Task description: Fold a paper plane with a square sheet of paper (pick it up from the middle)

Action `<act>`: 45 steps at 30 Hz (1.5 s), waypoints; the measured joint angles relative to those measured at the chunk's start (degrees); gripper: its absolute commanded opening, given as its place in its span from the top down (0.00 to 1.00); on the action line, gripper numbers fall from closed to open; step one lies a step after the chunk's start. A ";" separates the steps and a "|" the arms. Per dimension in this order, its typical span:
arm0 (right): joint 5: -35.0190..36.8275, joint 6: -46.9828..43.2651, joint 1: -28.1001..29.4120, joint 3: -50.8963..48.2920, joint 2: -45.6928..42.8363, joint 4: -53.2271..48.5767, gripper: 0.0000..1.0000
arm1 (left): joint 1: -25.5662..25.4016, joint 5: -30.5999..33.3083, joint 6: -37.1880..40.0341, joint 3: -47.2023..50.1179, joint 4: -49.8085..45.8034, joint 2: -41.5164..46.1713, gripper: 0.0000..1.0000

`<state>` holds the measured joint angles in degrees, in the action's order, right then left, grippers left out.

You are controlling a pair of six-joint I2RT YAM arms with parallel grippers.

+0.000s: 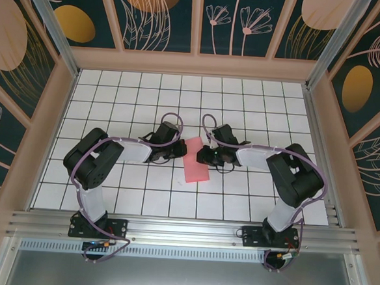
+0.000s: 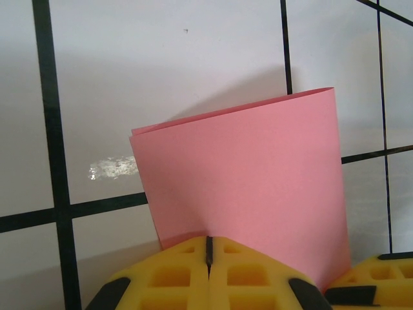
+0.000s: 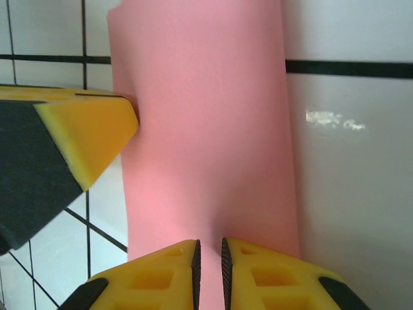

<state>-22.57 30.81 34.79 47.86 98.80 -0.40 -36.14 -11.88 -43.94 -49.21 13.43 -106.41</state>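
Observation:
The square sheet of paper [image 1: 197, 160] is salmon pink and lies folded in half on the white grid table, between the two grippers. Two layers show at its far edge [image 2: 139, 132]. My left gripper [image 2: 208, 240] is shut, with its yellow fingertips set down on the sheet's left edge, and the paper [image 2: 245, 181] runs on beneath them. My right gripper [image 3: 210, 242] stands over the opposite edge with a narrow gap between its fingers, and pink paper [image 3: 206, 129] shows through that gap. The left gripper's finger [image 3: 84, 135] touches the sheet's left side. A paper plane is out of view.
Both black arms [image 1: 98, 155] [image 1: 292, 172] reach inward from their bases at the near edge. The right gripper's yellow finger [image 2: 381, 278] sits close beside the left one. Wooden walls [image 1: 195, 64] enclose the tiled table, with free tiles behind and in front of the sheet.

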 measured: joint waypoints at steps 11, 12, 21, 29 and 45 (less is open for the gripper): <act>1.46 -0.26 -1.01 4.98 4.70 0.46 0.83 | 0.00 0.00 0.26 -0.09 -0.04 -0.04 0.97; 1.84 -0.24 -1.14 4.87 5.09 0.44 0.83 | 0.00 0.02 0.28 -0.11 -0.07 -0.04 0.97; 2.71 -0.24 -1.60 4.66 4.61 0.39 0.83 | -0.04 0.22 0.44 -0.22 -0.17 -0.07 0.97; 2.64 -0.26 -1.84 9.03 6.01 0.59 0.83 | -0.04 0.24 0.46 -0.26 -0.15 -0.15 0.97; 3.23 0.00 -2.62 10.82 9.46 1.05 0.83 | -0.11 0.42 0.46 -0.26 -0.13 -0.15 0.97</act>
<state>-19.33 30.81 32.16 58.67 108.27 0.64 -36.25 -11.46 -43.48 -49.47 13.30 -106.56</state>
